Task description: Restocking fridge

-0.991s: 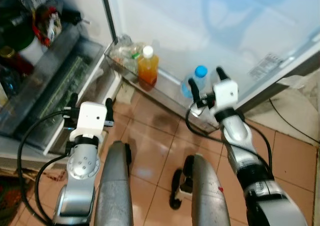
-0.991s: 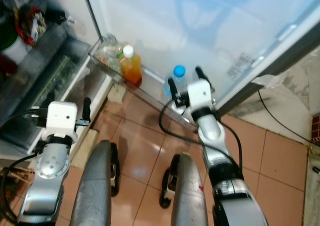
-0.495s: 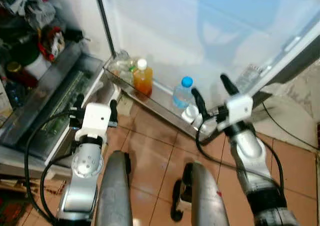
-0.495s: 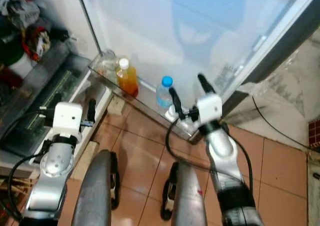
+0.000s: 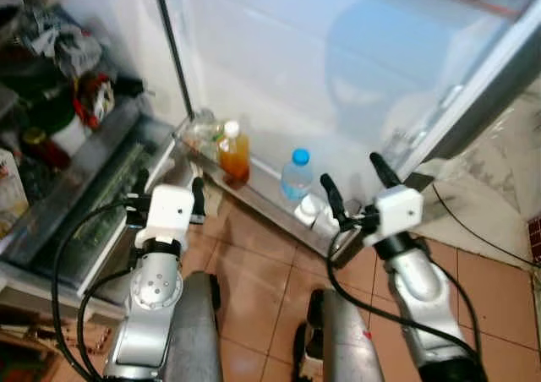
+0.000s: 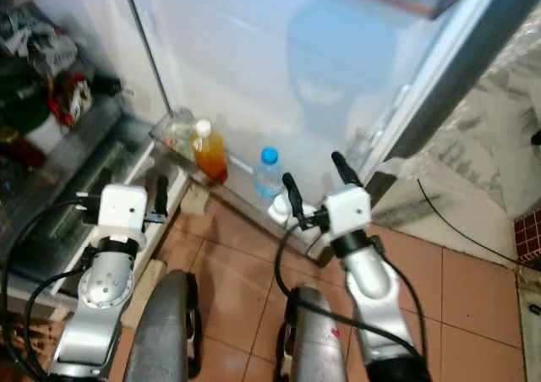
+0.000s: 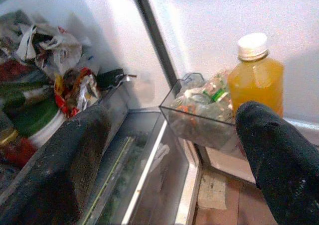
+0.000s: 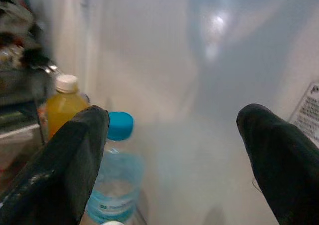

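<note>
Ahead, we face the open fridge door [image 5: 338,78], its white inner face rising over a low clear door shelf [image 5: 279,198] that runs along its bottom edge. On that shelf stand a juice bottle [image 5: 233,150] with a white cap and, well apart from it, a water bottle [image 5: 296,174] with a blue cap; a bare stretch of shelf lies between them. Past the juice, at the hinge end, a clear bin [image 7: 199,116] holds crumpled packets we cannot identify. Near the water bottle sit two small white things [image 5: 317,213] too blurred to name.

Our right gripper [image 5: 352,179] hangs before the shelf's outer end, just beside the water bottle, fingers spread wide with nothing between them; in its wrist view the blue cap [image 8: 120,125] sits close to one finger [image 8: 65,170]. Our left gripper [image 5: 167,192] is likewise spread and holds nothing, poised over the fridge's lower drawer [image 5: 93,204] near the hinge.

Inside the fridge, at the left, shelves carry bags and jars [image 5: 59,86], partly cut off and dim. Below us, tiled floor [image 5: 262,264] stays bare between shelf and our legs. A cable [image 5: 482,238] trails across the pale surface beyond the tiles at right.
</note>
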`<state>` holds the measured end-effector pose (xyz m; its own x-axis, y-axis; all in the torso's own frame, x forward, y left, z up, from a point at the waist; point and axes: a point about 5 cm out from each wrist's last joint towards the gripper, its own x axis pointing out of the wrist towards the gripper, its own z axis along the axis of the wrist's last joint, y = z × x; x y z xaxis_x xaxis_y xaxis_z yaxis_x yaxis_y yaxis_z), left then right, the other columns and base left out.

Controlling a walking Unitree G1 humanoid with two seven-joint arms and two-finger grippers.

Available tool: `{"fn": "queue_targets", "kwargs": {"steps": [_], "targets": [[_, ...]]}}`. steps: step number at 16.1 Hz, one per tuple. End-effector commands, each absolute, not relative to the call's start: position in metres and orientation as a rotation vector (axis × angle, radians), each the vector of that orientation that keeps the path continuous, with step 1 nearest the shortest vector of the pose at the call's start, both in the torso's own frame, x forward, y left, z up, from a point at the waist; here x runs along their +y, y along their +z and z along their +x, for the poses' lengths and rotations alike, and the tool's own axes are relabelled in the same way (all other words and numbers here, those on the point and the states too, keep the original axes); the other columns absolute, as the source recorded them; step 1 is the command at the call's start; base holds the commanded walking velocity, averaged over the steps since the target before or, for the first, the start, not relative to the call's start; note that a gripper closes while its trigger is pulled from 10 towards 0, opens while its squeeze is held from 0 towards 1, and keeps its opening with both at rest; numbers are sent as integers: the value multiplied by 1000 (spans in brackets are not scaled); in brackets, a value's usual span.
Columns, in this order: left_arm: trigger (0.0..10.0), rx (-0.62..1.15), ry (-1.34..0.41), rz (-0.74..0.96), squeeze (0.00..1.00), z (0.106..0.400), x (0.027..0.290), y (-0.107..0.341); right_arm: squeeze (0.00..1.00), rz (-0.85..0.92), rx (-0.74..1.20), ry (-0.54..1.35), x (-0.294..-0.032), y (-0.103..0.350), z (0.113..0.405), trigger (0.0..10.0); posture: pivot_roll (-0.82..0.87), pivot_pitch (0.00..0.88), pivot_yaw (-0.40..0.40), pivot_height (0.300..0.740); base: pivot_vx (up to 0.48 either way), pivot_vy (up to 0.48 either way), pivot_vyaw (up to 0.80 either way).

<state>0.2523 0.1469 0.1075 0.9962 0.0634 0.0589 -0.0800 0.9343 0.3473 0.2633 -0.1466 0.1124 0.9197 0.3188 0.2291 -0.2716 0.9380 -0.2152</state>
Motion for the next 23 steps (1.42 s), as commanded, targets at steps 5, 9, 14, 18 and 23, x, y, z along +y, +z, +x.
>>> {"fn": "queue_targets", "kwargs": {"steps": [5, 9, 14, 18, 23], "targets": [[10000, -49, 49, 353, 0, 255, 145, 104, 0, -112, -255, 321, -139, 126, 276, 10000, 134, 51, -1, 670, 0, 0, 0], [10000, -60, 42, 364, 0, 254, 145, 104, 0, -111, -246, 302, -141, 129, 282, 10000, 144, 52, 1, 703, 0, 0, 0], [10000, -57, 34, 368, 0, 253, 145, 103, 0, -113, -232, 300, -140, 125, 280, 10000, 143, 61, 12, 740, -200, 0, 0], [10000, -57, 29, 372, 0, 254, 145, 103, 0, -123, -220, 301, -138, 122, 280, 10000, 145, 62, 14, 740, -415, 0, 0], [10000, -59, 26, 373, 0, 255, 144, 104, 0, -139, -213, 298, -137, 120, 281, 10000, 145, 61, 14, 740, -422, 0, 0]]}}
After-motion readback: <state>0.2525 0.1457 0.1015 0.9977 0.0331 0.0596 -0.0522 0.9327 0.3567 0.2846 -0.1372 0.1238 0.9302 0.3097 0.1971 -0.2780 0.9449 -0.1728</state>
